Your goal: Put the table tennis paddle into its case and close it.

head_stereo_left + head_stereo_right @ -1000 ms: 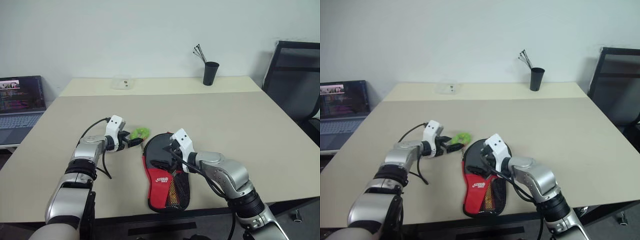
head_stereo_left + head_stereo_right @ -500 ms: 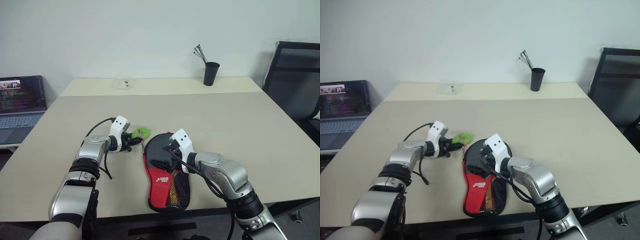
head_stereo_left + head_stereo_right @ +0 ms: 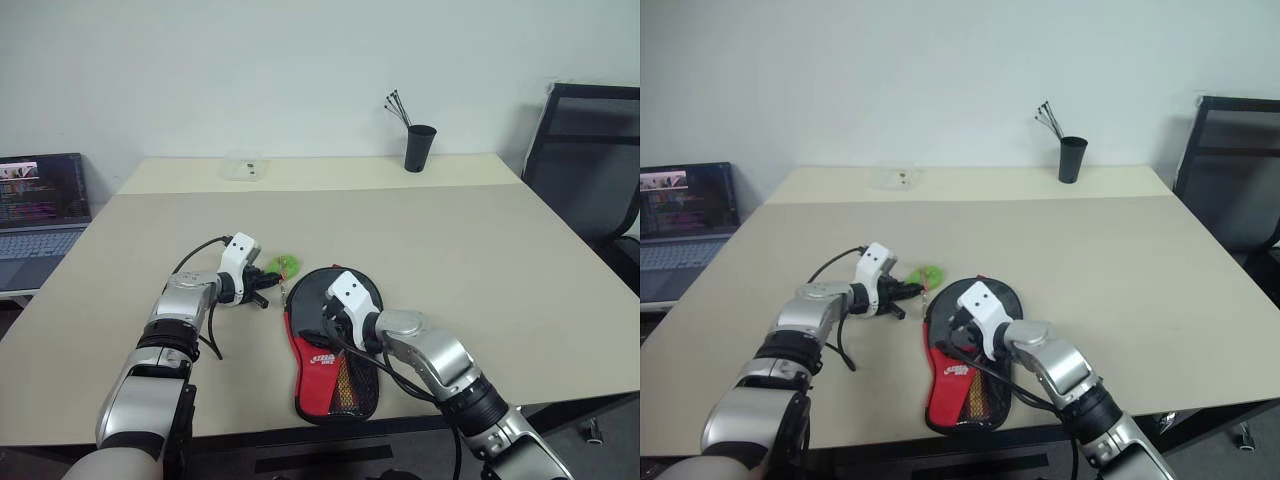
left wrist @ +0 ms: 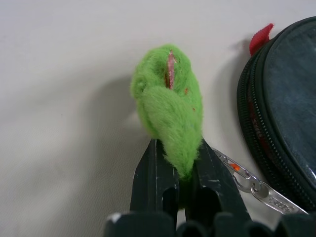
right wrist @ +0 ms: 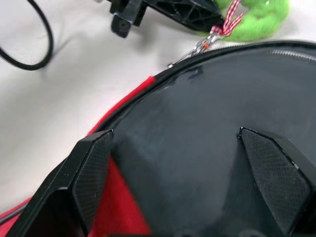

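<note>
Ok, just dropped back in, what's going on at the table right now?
The left gripper is shut on the green fuzzy zip pull beside the round end of the case, which lies flat on the table. The right gripper is open, its fingers spread over the case's black top. The paddle isn't visible, so it may already be inside. The zip-closing pull looks about to begin.

Beige table (image 3: pixel 480 250): black-and-red case (image 3: pixel 335 350) near front edge; black cup (image 3: pixel 420 147), clear box (image 3: pixel 243 166) at back.
</note>
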